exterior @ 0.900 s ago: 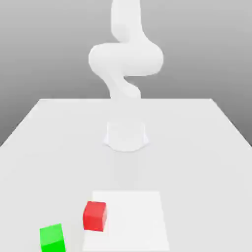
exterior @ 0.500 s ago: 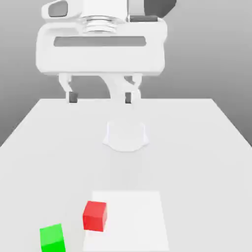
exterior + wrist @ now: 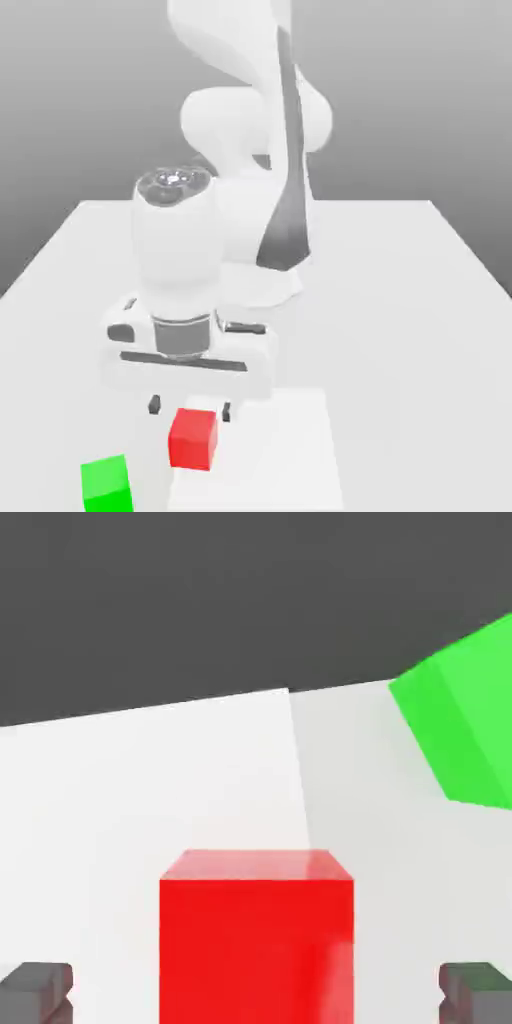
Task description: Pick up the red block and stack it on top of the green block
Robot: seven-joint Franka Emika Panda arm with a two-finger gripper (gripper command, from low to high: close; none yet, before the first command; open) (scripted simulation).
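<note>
The red block (image 3: 193, 439) rests on the table near its front edge, at the left edge of a brighter white patch. The green block (image 3: 107, 484) sits a short way to the exterior view's left of it and slightly nearer the front. My gripper (image 3: 190, 407) hangs low just behind the red block, open, its two dark fingertips spread wider than the cube. In the hand view the red block (image 3: 257, 932) lies between the two grey fingertips (image 3: 36, 990), and the green block (image 3: 462, 712) stands off to one side.
The white table (image 3: 400, 300) stretches back to the arm's base. A brighter white square patch (image 3: 280, 450) marks the front middle. The arm's links (image 3: 250, 200) rise over the table's centre.
The hand has dropped from high above the table's middle down and forward to just behind the red block. Both blocks have stayed where they were.
</note>
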